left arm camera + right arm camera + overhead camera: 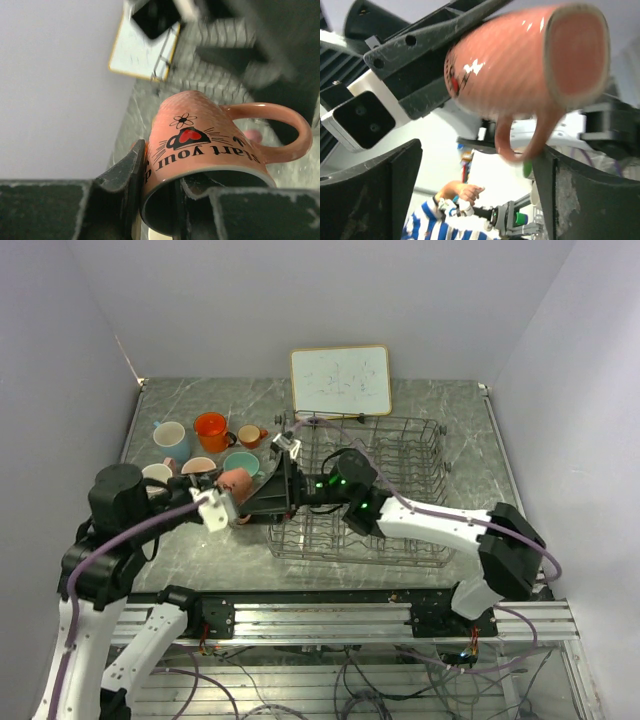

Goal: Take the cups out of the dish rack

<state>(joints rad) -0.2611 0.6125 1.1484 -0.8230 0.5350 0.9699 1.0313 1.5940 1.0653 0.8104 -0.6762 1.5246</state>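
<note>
- We pinch a glossy pink handled mug [210, 132] by its rim in our left claw [161, 170], just left of the dark grey wire dish rack [400, 455].
- Our right claw [477, 150] stands wide open, empty.

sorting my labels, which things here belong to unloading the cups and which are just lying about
Job:
- pink mug, gripped by the left claw
- right claw, open beside it
- dish rack
- mugs outside the rack: orange mug, small orange mug, light blue mug, mint green mug, peach mug

Lying about:
- whiteboard
- cables by the arm bases
</note>
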